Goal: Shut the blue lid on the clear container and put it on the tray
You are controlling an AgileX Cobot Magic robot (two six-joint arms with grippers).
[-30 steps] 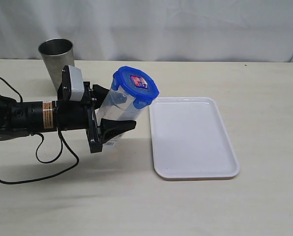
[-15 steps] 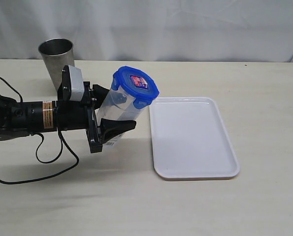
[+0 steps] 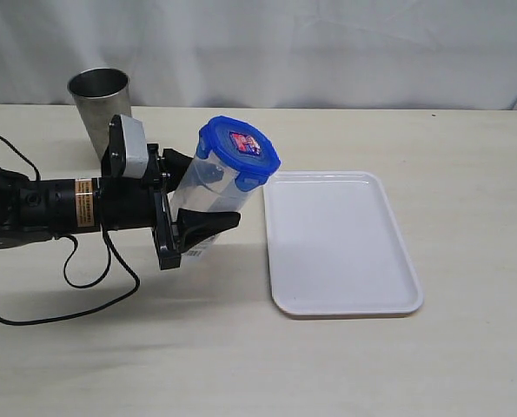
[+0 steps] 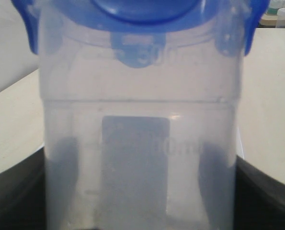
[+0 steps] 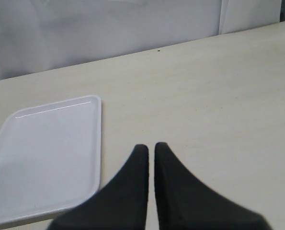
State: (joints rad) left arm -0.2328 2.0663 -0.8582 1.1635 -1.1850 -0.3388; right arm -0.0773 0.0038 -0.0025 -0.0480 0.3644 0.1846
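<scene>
Left jaws clamp the clear container (image 3: 213, 195), tilted, just beside the tray (image 3: 341, 243), blue lid (image 3: 238, 152) on. Right jaws nearly together, empty. Placing step judged in hand; next: carry over tray, upright, release.

Left hand (image 3: 210, 193), held level, grips the clear container (image 3: 226, 181); right hand (image 5: 151, 146) nearly closed.

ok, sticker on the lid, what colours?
Red and blue sticker on the blue lid; clearest in exterior view.
</scene>
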